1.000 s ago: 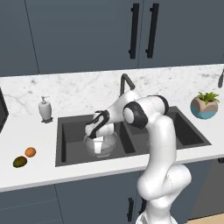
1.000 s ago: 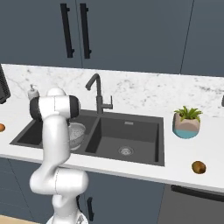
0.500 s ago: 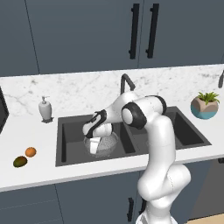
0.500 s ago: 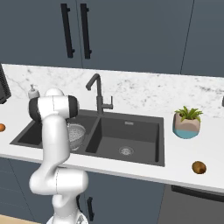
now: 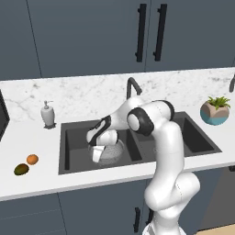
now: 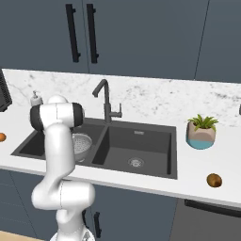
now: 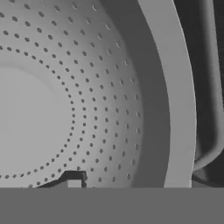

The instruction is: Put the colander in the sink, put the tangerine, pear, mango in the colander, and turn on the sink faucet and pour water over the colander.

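Colander (image 5: pixel 111 153): it sits in the left basin of the sink (image 5: pixel 73 137). You can see its holes and wide rim from the hand view (image 7: pixel 109 100). It is empty.
Gripper (image 5: pixel 97 153): it hangs low over the colander, at its left side. You cannot tell from the pictures if the jaws are let go or holding the rim.
Tangerine (image 5: pixel 32 159): it rests on the counter (image 5: pixel 27 137), left of the sink.
Mango (image 5: pixel 21 169): it lies just beside the tangerine, nearer the counter edge.
Pear: you may guess it is the small brownish fruit (image 6: pixel 214 180) far right on the counter, but it is too small to be sure.
Faucet (image 6: pixel 106 101): it stands behind the sink. No water is running.
How they handle: the colander looks stiff, light and smooth, so grab it by the rim. The 3 fruits look small, round and likely to roll, so pinch each 1 across its middle, not too hard.
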